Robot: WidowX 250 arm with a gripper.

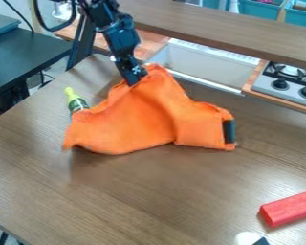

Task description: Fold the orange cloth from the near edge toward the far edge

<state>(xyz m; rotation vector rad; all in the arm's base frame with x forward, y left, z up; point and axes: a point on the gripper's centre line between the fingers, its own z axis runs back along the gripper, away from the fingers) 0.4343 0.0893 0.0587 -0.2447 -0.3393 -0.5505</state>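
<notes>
Apparently, the gripper (134, 79) has its fingers clamped on the peak of the orange cloth (139, 119), which drapes on the near side of the sink (206, 63). Handling the held cloth seems in hand; next calls for a firm pinch, minding the green bottle (76, 101) left of the sink.

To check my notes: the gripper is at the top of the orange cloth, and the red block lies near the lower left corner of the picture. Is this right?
Not quite: the camera view shows the red block near the lower right corner, not the left. The gripper is indeed at the top of the orange cloth.
</notes>
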